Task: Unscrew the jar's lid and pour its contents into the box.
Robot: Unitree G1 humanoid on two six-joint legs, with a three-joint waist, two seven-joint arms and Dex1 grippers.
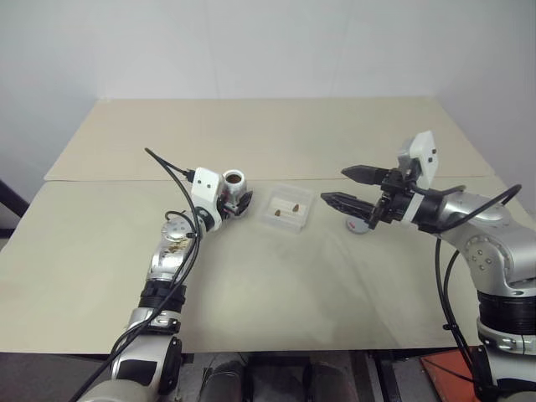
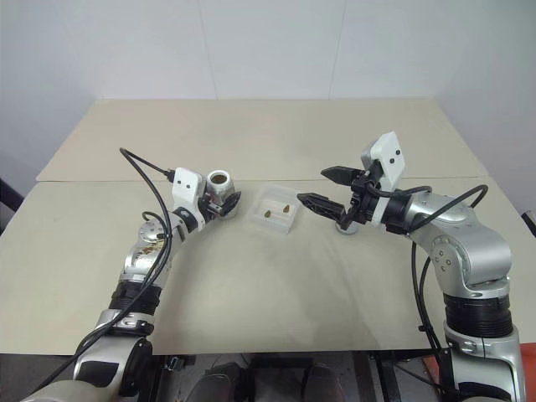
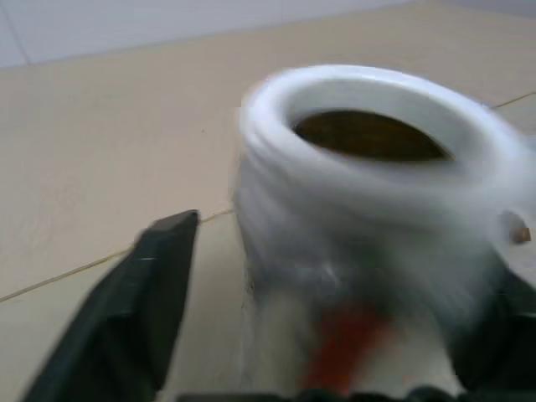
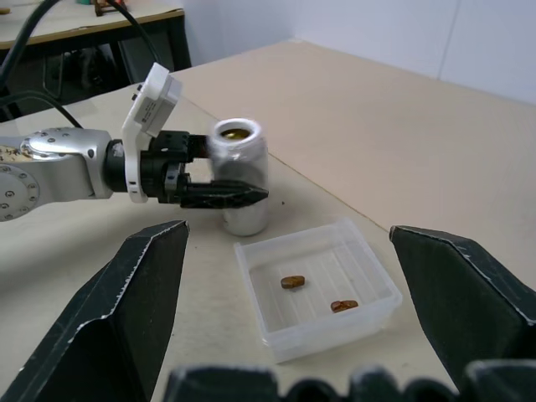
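Note:
The jar (image 1: 234,186) stands upright on the table with its mouth uncovered, a red stripe low on its side (image 3: 343,343). My left gripper (image 1: 238,203) is open around it, one finger (image 3: 151,293) standing clear of the jar's wall. Just right of the jar sits the clear box (image 1: 287,209), and the contents, two small brown pieces (image 4: 292,282), lie inside it. My right gripper (image 1: 335,186) hovers open and empty beyond the box's right side. The grey lid (image 1: 358,226) lies flat on the table beneath that gripper.
The tan table (image 1: 268,285) is made of two boards with a seam (image 1: 100,179) running across it behind the jar. A white wall rises behind the far edge. Another table with cables (image 4: 75,25) stands in the background.

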